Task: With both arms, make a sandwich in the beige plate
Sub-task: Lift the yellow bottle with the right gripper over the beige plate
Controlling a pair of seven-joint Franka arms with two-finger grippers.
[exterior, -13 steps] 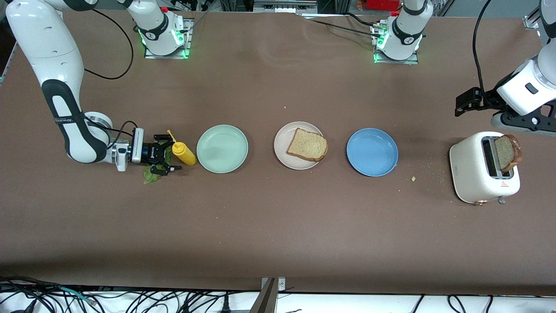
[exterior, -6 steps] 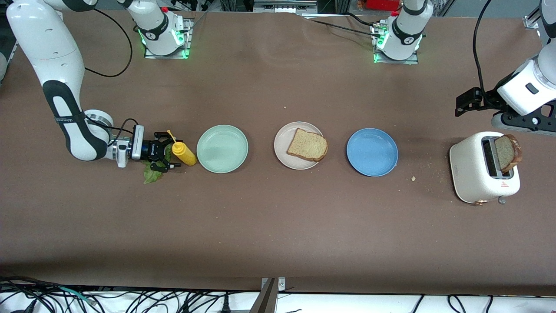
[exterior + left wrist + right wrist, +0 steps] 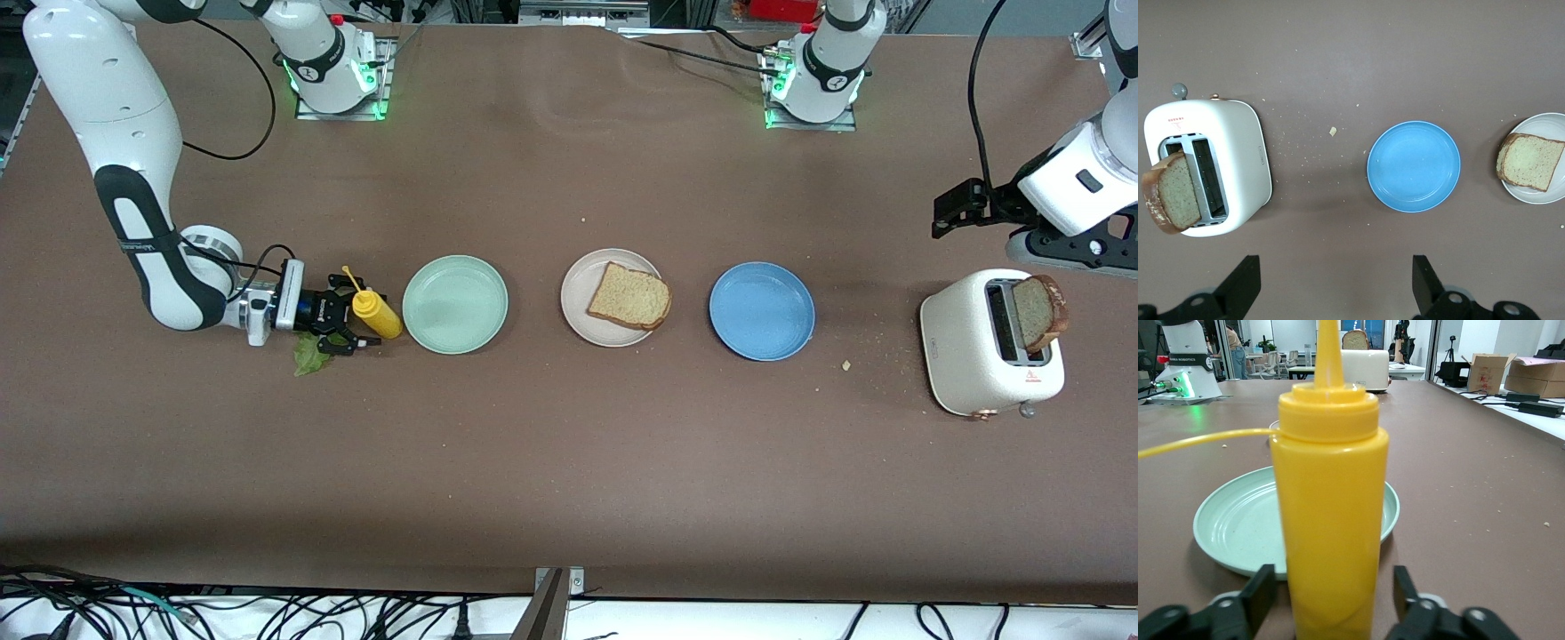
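Note:
One brown toast slice (image 3: 629,297) lies on the beige plate (image 3: 578,286). A second slice (image 3: 1040,311) sticks up out of the white toaster (image 3: 965,347). The green lettuce leaf (image 3: 308,357) lies on the table under my right gripper (image 3: 353,322). That gripper is low and level, and its fingers stand on either side of a yellow squeeze bottle (image 3: 1330,520) with small gaps, so it is open. My left gripper (image 3: 1335,283) waits open and empty, high over the table by the toaster (image 3: 1238,167).
A mint-green plate (image 3: 454,304) sits just past the yellow bottle (image 3: 378,316), toward the beige plate. A blue plate (image 3: 762,311) lies between the beige plate and the toaster. Crumbs are scattered near the toaster.
My right gripper has slid toward the yellow bottle, so that the bottle now stands between its fingers, which have drawn closer together. The left arm has not moved.

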